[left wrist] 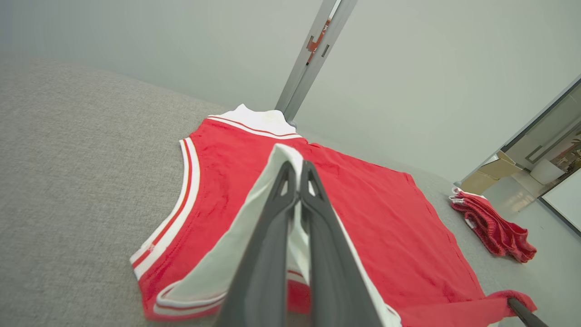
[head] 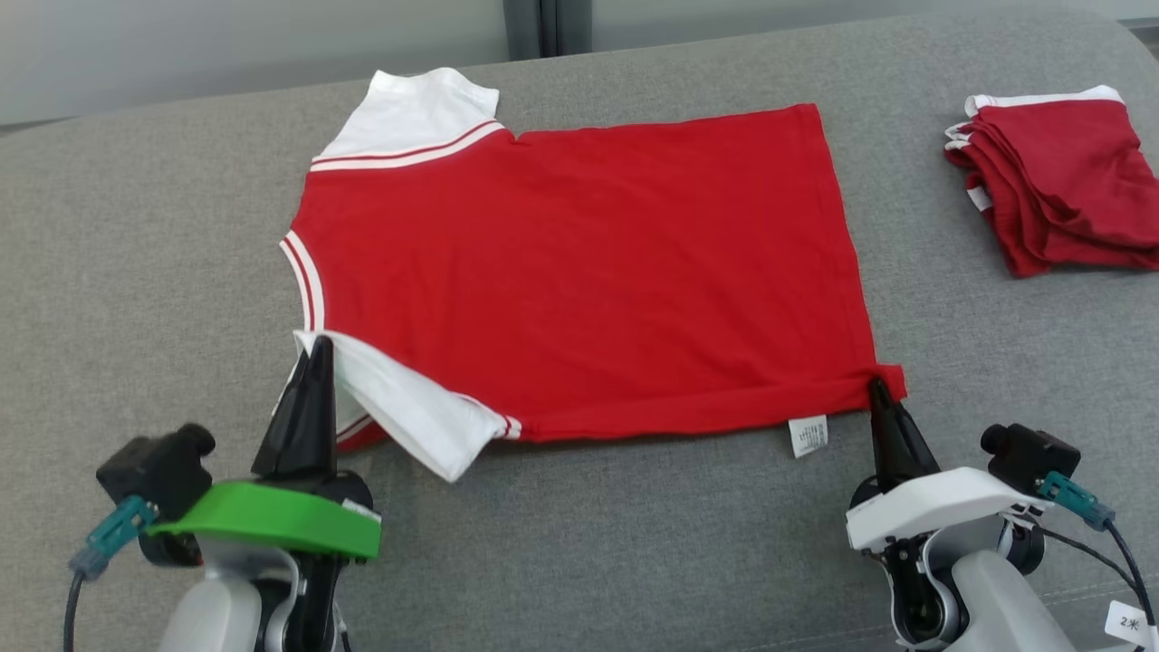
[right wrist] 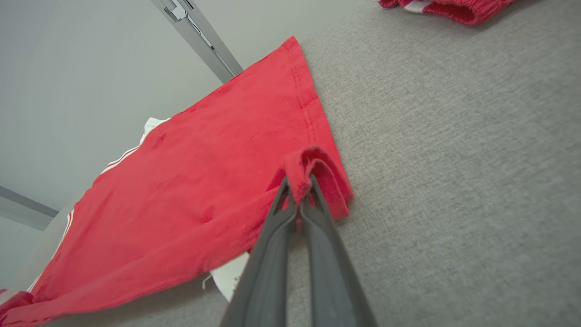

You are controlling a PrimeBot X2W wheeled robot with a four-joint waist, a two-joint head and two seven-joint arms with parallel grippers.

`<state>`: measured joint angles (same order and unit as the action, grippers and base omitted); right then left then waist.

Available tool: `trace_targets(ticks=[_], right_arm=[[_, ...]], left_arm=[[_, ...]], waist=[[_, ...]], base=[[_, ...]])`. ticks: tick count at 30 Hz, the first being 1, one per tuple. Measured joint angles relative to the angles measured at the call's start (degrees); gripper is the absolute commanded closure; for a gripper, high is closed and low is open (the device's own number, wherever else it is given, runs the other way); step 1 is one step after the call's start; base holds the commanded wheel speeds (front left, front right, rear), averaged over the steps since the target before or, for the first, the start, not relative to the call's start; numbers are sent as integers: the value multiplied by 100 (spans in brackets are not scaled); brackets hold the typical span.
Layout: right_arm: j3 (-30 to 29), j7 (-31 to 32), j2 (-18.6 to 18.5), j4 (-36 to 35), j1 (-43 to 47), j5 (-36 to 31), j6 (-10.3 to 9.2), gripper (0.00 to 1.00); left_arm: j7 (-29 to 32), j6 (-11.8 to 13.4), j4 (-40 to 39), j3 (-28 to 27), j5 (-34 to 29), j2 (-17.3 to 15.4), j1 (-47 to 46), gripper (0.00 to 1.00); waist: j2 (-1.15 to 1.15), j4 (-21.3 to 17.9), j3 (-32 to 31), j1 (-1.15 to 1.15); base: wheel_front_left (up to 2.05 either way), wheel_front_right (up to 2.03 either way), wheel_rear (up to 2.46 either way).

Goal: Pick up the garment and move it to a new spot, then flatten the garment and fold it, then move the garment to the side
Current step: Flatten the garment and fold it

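Both arms reach forward, the left gripper (head: 317,353) and right gripper (head: 876,389) each pinched tight on a near corner of the garment (head: 579,272).

right claw (right wrist: 298,193) pinching red garment (right wrist: 204,190) corner

garment (head: 579,263) lay spread mid fabric surface (head: 136,235) | folded stack (head: 1055,190) well apart, to its right | left gripper (head: 318,349) on near-left corner | right gripper (head: 876,388) on near-right corner
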<state>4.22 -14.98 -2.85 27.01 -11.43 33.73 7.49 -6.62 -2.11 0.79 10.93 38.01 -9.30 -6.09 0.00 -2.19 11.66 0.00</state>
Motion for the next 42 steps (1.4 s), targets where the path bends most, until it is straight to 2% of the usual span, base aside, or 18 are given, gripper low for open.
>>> trace_targets(ticks=[10,18,19,20,21,22,26,34,38,42], right_arm=[[-179,-1,2,90,-573,8,0,100],[-45,-2,3,100,-829,30,0,100],[-36,-1,4,93,-845,37,0,55],[-45,-1,5,60,-866,36,0,0],[-45,-1,1,38,-887,36,0,0],[-41,-1,1,5,-901,37,0,0],[-75,-5,1,-167,-902,35,0,0],[-204,-7,1,-775,-786,-324,0,0],[-286,-7,3,-1034,-588,-797,0,0],[-369,-7,0,-1125,-375,-1161,0,0]], left_arm=[[-526,-120,1485,-4,-234,170,-1504,100],[-758,-193,2387,-83,-390,209,-2175,100],[-771,-194,2474,-111,-413,211,-2230,94],[-805,-196,2548,-137,-455,216,-2278,60],[-809,-202,2586,-157,-477,226,-2306,12],[-814,-221,2636,-177,-504,245,-2337,0],[-832,-280,2665,-332,-588,326,-2370,0],[-843,-405,2046,-794,-665,468,-2020,0],[-842,-452,1898,-851,-633,444,-1591,0],[-546,-448,1826,-860,-558,272,-1125,0]], waist=[[0,-105,423,0],[0,-192,707,0],[0,-205,735,0],[0,-217,759,0],[0,-225,773,0],[0,-234,789,0],[0,-232,804,0],[0,-171,682,1],[0,-142,537,0],[0,-95,344,0]], base=[[0,0,0],[0,0,0],[0,0,0],[0,0,0],[0,0,0],[0,0,0],[0,0,0],[0,0,0],[0,0,0],[0,0,0]])
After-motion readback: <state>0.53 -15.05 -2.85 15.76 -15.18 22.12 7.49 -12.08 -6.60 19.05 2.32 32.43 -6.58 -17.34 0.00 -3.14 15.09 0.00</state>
